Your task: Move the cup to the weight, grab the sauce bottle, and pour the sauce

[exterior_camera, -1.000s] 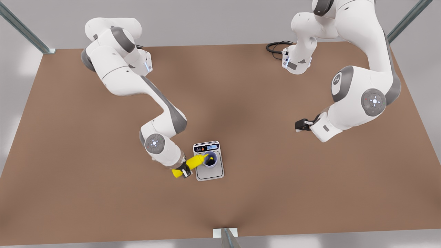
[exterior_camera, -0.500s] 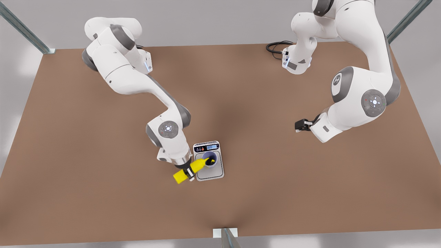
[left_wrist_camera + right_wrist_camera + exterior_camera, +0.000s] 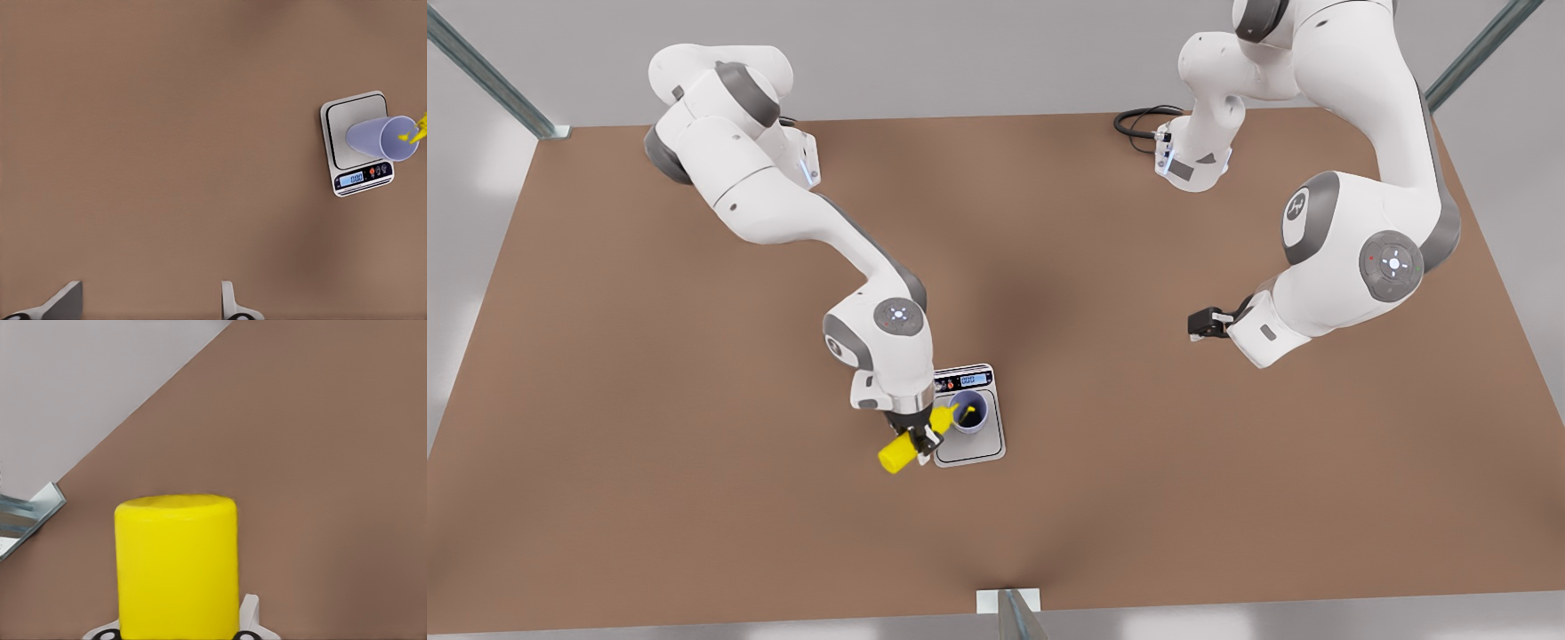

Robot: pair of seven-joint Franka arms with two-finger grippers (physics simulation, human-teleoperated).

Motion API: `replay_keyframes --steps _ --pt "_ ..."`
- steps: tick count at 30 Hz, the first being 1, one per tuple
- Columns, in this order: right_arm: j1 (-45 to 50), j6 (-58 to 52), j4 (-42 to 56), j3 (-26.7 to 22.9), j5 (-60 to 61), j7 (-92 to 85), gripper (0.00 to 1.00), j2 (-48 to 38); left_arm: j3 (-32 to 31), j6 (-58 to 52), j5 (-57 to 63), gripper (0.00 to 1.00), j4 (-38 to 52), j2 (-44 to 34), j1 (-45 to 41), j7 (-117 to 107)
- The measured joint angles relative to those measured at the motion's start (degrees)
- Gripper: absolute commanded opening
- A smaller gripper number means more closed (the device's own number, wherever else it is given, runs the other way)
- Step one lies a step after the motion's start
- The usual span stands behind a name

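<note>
The right end effector (image 3: pixel 919 438) is clamped across the middle of the sauce bottle (image 3: pixel 898 454), its arm bent at the elbow and reaching down over the worktop (image 3: pixel 694 498), the wrist standing nearly vertical above the grasp. The bottle lies tilted, its flat base pointing away from the weight (image 3: pixel 971 449) and its nozzle reaching over the rim of the cup (image 3: pixel 969 413); in the right wrist view the bottle's yellow base (image 3: pixel 177 567) rises between the fingers (image 3: pixel 250 613). The cup stands upright on the weight's silver plate, toward the display strip, just beyond the right end effector. The left end effector (image 3: pixel 1199 324) hangs well apart from the weight, at rest on a folded arm, fingers spread wide with nothing between them; from its wrist view the cup (image 3: pixel 383 137) and weight (image 3: pixel 347 153) lie far off.
</note>
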Motion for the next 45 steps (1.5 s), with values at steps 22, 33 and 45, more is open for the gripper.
replay_keyframes --steps 22,33,45 --pt "-14.9 4.9 -16.8 -8.8 77.0 -35.4 0.21 -16.9 -0.1 0.0 -1.2 1.0 0.0 0.3 0.0 -0.4" --pt "-29.0 -31.5 -17.8 -22.5 101.1 -63.3 0.21 -8.5 -0.2 0.0 -3.2 1.0 0.0 1.0 0.0 -0.6" --pt "-40.6 -56.9 -11.3 -28.6 104.5 -69.7 0.21 8.9 -0.1 -0.1 -4.4 1.0 0.0 1.6 0.0 -0.7"
